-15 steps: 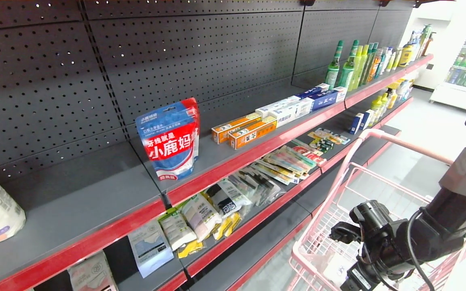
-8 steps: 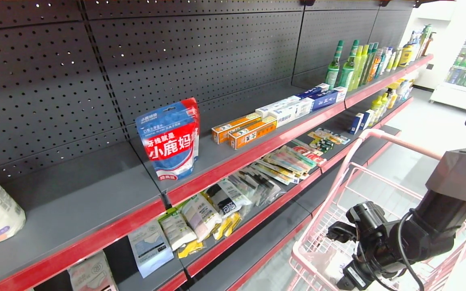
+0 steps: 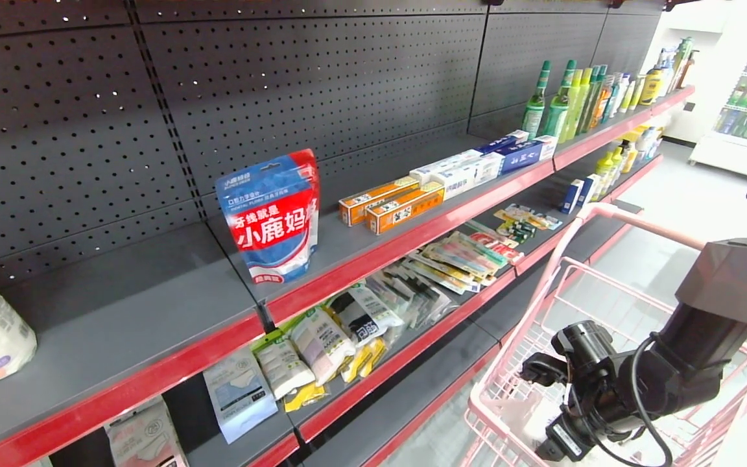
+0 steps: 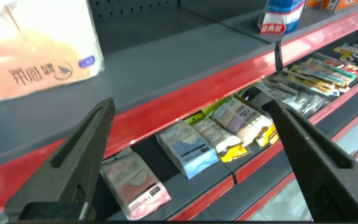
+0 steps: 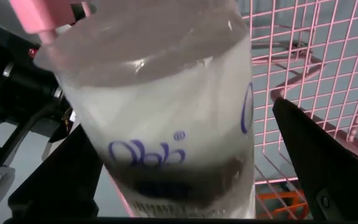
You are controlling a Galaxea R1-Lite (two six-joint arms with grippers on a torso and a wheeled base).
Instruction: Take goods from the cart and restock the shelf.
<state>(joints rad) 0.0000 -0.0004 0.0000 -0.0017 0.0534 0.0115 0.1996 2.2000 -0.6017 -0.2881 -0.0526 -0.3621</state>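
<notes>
White wrapped pack (image 5: 160,93) in cart (image 5: 328,37) sits between right end effector's (image 5: 188,118) released, wide-spread fingers.

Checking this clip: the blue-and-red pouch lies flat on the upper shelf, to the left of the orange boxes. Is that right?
Not quite. In the head view the blue-and-red pouch stands upright rather than lying flat. The rest holds: it is on the upper shelf, to the left of the orange boxes.
</notes>
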